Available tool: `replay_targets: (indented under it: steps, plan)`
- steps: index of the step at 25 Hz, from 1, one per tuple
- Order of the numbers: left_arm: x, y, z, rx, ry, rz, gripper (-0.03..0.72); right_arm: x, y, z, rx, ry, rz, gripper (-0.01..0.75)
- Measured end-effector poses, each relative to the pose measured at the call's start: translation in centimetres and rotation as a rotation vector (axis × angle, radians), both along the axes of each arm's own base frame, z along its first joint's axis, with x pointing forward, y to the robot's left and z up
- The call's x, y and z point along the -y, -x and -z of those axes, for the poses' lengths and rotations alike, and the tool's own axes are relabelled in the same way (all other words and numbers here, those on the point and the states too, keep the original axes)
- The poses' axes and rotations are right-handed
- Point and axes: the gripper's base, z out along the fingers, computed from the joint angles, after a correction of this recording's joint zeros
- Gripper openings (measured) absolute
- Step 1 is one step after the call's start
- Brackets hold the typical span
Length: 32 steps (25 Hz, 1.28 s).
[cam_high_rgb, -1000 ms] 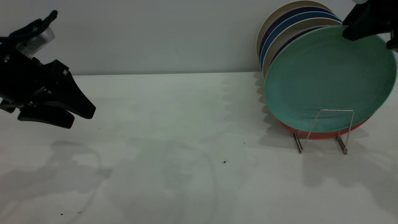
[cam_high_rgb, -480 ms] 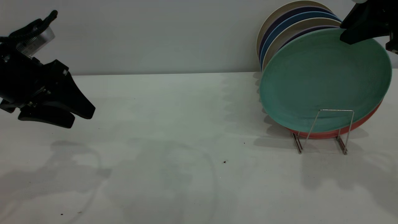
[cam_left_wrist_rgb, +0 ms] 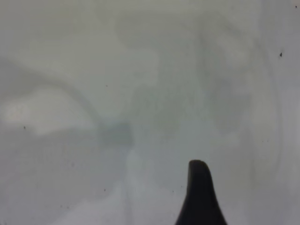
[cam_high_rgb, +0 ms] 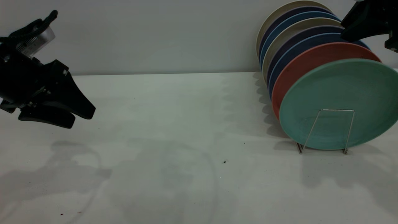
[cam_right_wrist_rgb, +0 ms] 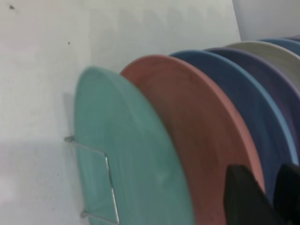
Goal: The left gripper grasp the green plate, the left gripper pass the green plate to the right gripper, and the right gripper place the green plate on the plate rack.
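The round matte teal-green plate point(cam_high_rgb: 342, 102) stands upright in the front slot of my thin silver wire plate rack point(cam_high_rgb: 329, 130), leaning away from a salmon-pink plate point(cam_high_rgb: 311, 62). My right gripper point(cam_high_rgb: 362, 23) hovers just above the stack, fingers parted, holding nothing. My left gripper point(cam_high_rgb: 59, 113) waits empty, wide open, far across the table. By my reckoning the placing is done; only withdrawal remains.

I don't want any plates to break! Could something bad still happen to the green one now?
Maybe. The green plate leans in the front slot of the plate rack, held only by one thin wire loop, so it might tip or slide forward. The right gripper hangs just above the other plates' rims, beside the salmon plate, and could bump them as it pulls away.
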Motion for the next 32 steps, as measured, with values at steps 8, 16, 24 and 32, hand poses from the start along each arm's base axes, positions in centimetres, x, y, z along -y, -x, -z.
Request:
replay_targets:
  steps: [8, 16, 24, 32]
  plan:
    - [0.0, 0.0, 0.0, -0.003, 0.004, 0.004, 0.563, -0.2, 0.1, 0.0, -0.079, -0.153, 0.132, 0.190]
    - [-0.7, 0.0, 0.4, -0.014, -0.084, -0.019, 0.563, -1.6, 1.0, 0.0, -0.535, -0.835, 0.745, 0.206]
    - [-1.9, 0.6, -0.6, -0.053, -0.232, -0.043, 0.563, 1.5, 1.0, -2.1, -0.707, -0.797, 0.839, 0.215]
    - [-4.0, 2.0, -5.1, -0.121, -0.477, -0.093, 0.563, 5.2, 2.3, -3.0, -0.737, -0.456, 1.069, 0.227]
